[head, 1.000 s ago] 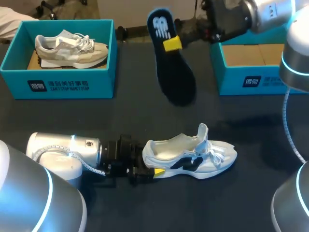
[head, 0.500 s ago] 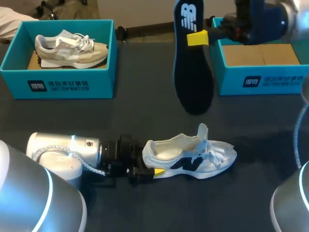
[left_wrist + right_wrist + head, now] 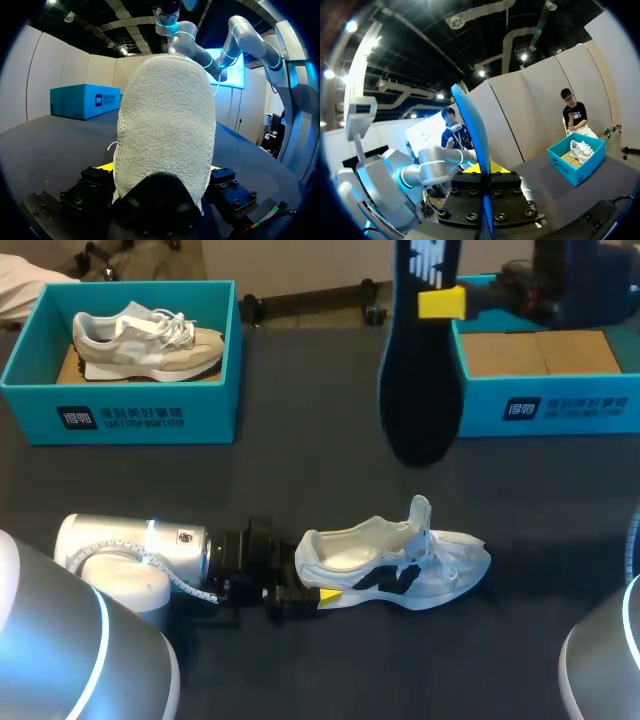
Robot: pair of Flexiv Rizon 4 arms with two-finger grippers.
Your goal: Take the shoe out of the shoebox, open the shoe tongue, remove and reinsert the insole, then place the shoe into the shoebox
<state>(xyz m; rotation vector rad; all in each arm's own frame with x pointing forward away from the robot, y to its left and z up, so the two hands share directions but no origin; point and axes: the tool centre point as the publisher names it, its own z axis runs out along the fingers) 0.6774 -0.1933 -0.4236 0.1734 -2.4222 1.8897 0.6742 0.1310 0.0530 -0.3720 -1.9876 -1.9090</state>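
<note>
A white shoe (image 3: pixel 400 565) with a navy side mark lies on its sole on the dark table, tongue lifted, toe toward the right. My left gripper (image 3: pixel 318 592) is at its heel, one yellow tip against the near side. In the left wrist view the heel (image 3: pixel 165 125) fills the space between both fingers of the left gripper (image 3: pixel 160 170), which is shut on it. The dark insole (image 3: pixel 420 380) hangs upright above the table, with my right gripper (image 3: pixel 440 302) shut on its upper part. In the right wrist view the insole (image 3: pixel 472 130) stands edge-on in the right gripper (image 3: pixel 485 172).
A teal shoebox (image 3: pixel 120 410) at the back left holds a beige shoe (image 3: pixel 145 338). A second teal shoebox (image 3: pixel 545 408) at the back right shows only its cardboard floor. The right arm hangs over that box's near left corner.
My right gripper has carried the insole to the right and up, and the insole has swung from slanted to nearly upright. The left gripper and the white shoe have stayed put.
</note>
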